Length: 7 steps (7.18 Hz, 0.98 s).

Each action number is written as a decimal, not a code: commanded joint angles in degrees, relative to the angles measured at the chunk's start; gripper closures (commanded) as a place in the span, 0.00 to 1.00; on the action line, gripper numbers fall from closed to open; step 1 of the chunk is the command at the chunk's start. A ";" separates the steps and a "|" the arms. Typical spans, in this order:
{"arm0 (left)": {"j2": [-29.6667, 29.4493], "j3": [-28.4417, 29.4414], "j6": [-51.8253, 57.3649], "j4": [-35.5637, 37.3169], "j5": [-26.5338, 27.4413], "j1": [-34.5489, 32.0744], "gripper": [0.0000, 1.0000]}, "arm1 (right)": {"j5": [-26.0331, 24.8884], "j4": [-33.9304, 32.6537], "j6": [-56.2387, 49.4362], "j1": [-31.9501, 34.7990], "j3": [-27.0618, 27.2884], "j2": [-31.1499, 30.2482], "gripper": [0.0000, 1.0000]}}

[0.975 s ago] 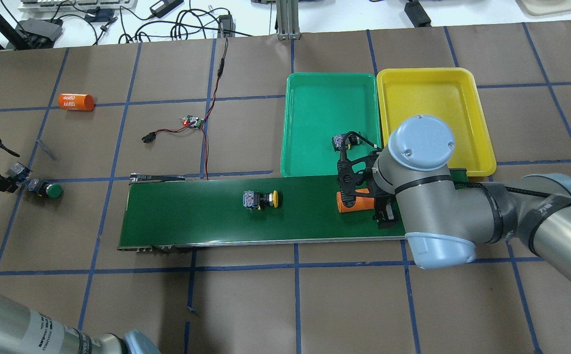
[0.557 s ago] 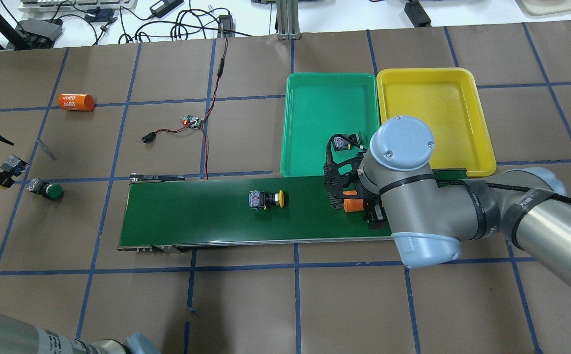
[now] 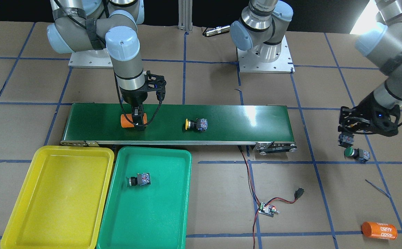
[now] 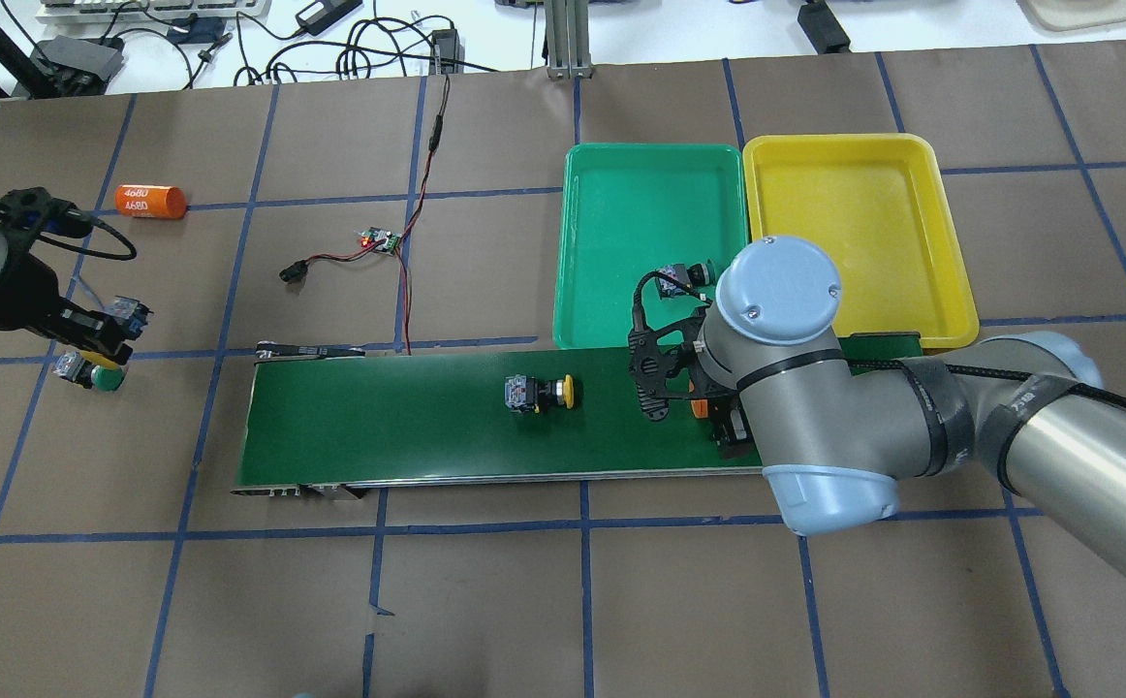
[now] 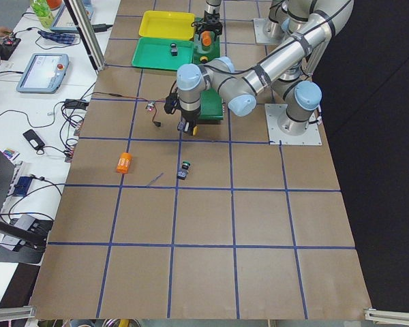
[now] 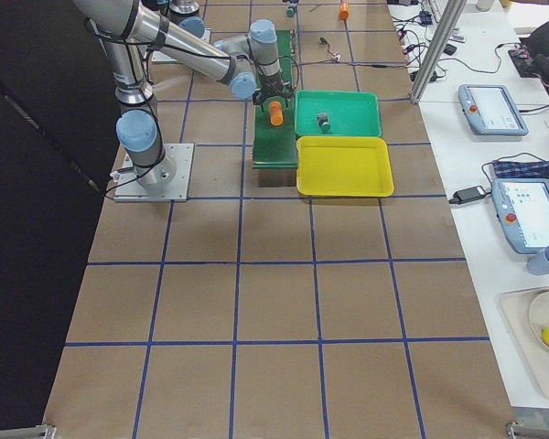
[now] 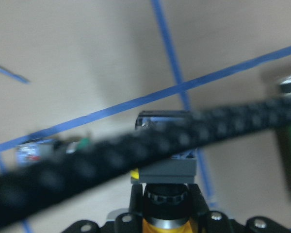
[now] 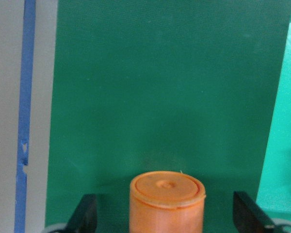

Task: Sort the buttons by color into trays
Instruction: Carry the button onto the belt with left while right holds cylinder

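Overhead exterior view: one trayed green button (image 4: 684, 278) lies inside the green tray (image 4: 621, 194), near the edge beside the conveyor. The yellow tray (image 4: 854, 223) holds no button. Judged count: one of four sorted.

Left gripper (image 4: 106, 334) hangs past the conveyor's far end, clamped on the held yellow button (image 7: 167, 167). The left wrist view shows its grey body and yellow cap between the fingers, clear of the table. The loose green button (image 4: 98, 376) lies on the table paper just beside that gripper.

The belt yellow button (image 4: 542, 394) lies on its side about mid-length of the conveyor belt (image 4: 379, 417).

Right gripper (image 3: 138, 122) has its jaws spread wide, straddling an orange cylinder (image 8: 167, 199) on the belt. Its pads stand apart from the cylinder in the right wrist view, so nothing is gripped. The cylinder is not a sort item.

Remaining, as judged: both yellow buttons to the yellow tray, the loose green one to the green tray.
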 commanded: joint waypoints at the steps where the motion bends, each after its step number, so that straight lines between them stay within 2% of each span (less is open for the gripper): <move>1: 6.05 -5.97 -19.21 0.19 0.44 -12.40 0.96 | -0.03 0.00 0.05 0.01 0.07 0.10 0.00; 2: 7.03 -8.78 -28.25 1.15 0.53 -16.54 0.96 | -0.03 0.00 0.05 0.01 0.07 0.10 0.00; 3: 7.39 -9.85 -31.82 2.03 0.44 -18.07 0.96 | -0.03 0.00 0.05 0.01 0.07 0.10 0.00; 5: 5.39 -11.18 -34.14 2.56 0.09 -19.14 0.96 | -0.12 0.00 0.05 0.01 0.07 0.10 0.00; 6: 4.85 -11.44 -34.84 3.61 -0.26 -19.31 0.91 | -0.12 0.00 0.05 0.01 0.07 0.10 0.00; 7: 4.75 -11.53 -34.85 3.53 -0.26 -19.75 0.59 | -0.12 0.00 0.14 0.01 0.07 0.01 0.00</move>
